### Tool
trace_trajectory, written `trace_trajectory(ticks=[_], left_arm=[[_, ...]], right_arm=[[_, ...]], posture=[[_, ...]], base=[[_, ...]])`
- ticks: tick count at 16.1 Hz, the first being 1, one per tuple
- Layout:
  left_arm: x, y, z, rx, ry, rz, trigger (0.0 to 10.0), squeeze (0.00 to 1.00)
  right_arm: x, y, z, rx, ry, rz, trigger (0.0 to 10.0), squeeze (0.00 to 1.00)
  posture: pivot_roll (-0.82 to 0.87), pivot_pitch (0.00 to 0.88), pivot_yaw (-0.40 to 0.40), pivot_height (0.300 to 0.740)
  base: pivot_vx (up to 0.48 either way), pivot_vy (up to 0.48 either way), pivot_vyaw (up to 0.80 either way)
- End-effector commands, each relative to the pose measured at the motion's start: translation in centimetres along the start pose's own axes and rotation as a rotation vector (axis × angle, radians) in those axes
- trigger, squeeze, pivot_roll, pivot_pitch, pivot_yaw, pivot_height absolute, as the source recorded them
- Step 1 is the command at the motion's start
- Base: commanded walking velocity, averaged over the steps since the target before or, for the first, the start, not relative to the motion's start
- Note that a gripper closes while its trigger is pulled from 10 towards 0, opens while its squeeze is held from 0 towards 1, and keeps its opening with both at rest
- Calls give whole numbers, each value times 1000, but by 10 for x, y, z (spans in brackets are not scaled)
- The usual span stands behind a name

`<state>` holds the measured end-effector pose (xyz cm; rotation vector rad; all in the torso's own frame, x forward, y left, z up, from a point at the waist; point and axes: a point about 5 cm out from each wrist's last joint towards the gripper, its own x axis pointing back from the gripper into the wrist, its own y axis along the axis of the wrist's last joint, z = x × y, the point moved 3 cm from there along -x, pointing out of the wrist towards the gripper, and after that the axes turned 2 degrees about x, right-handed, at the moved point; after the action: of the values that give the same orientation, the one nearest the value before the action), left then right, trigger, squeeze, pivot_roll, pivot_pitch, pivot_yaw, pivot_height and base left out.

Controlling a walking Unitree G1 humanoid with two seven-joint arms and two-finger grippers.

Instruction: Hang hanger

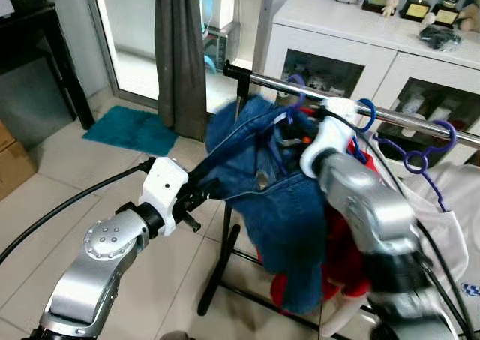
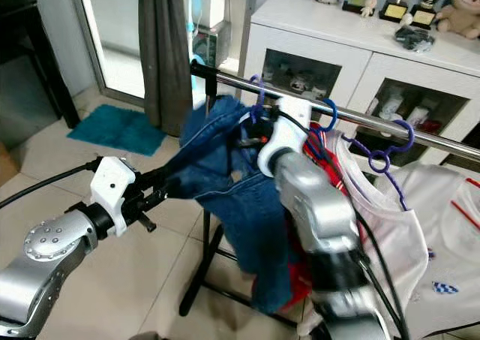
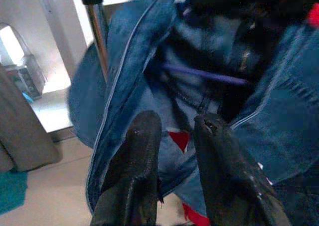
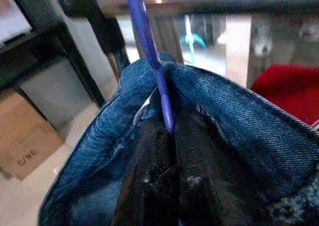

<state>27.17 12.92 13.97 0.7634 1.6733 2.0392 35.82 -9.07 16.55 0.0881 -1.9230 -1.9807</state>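
Chrome clothes rail (image 1: 420,121) crowded rightward with purple hangers and white garment (image 2: 420,227); bare tiled floor (image 1: 90,182) leftward. Right gripper (image 4: 167,151) pressed together on thin purple hanger (image 4: 149,51), stem upright, carrying blue denim garment (image 1: 285,205) just below rail. Left gripper (image 3: 172,151) slightly spread beside denim.

A chrome rail (image 1: 420,122) on a black stand (image 1: 225,265) carries the clothes; a denim jacket (image 1: 281,205) on a purple hanger (image 4: 149,51) is held by the right gripper just below it; beside it hang a red garment (image 1: 341,257) and a white shirt (image 2: 420,220); the stand rests on the tiled floor (image 1: 45,197).
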Motion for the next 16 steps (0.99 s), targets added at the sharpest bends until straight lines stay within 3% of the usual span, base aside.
trace_trajectory(ticks=[1,7,12,16], left_arm=[[-1,5,-4,-17,-28,-6,10000,0],[2,7,-5,-29,-54,7,10000,0],[0,7,-6,-28,-61,6,10000,0],[-4,11,-5,-35,-74,-5,10000,0]], right_arm=[[-11,7,-10,-57,-60,-1,10000,0],[-39,25,-14,-153,-135,-30,10000,0],[-30,40,-13,-99,-112,-128,10000,0],[-37,41,-22,-96,-172,-100,10000,0]], posture=[[65,0,-90,740],[74,0,-80,740],[71,0,-81,740],[65,0,-64,740]], base=[[0,0,0],[0,0,0],[0,0,0],[0,0,0]])
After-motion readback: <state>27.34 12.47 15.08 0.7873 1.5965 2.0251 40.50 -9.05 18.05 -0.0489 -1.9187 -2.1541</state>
